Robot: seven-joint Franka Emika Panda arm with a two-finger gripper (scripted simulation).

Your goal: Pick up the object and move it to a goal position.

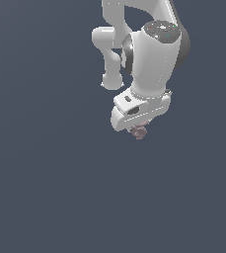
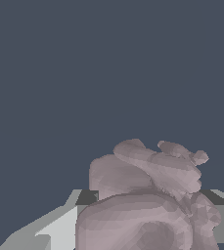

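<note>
One white arm (image 1: 151, 54) hangs down from the top of the exterior view, and one small thing goes with it: the object (image 1: 139, 132), a lumpy dusty-pink blob, peeping out just under the gripper (image 1: 140, 129). The blob sits right at the gripper's tip, touching it, with most of its bulk tucked up behind the white housing. In the wrist view the object (image 2: 147, 200) fills the near field, a knobbly mauve mass with rounded lobes, and the pale grey fingers (image 2: 59, 229) show on either side of it, pressed close against its flanks. So the gripper looks closed around the object, gripping it between the two fingers, though the contact faces themselves are hidden by the blob.

Around it there is only flat, dark blue-grey ground in both views, the same tone all over. I cannot tell from either view whether the object rests on that surface or hangs clear of it.
</note>
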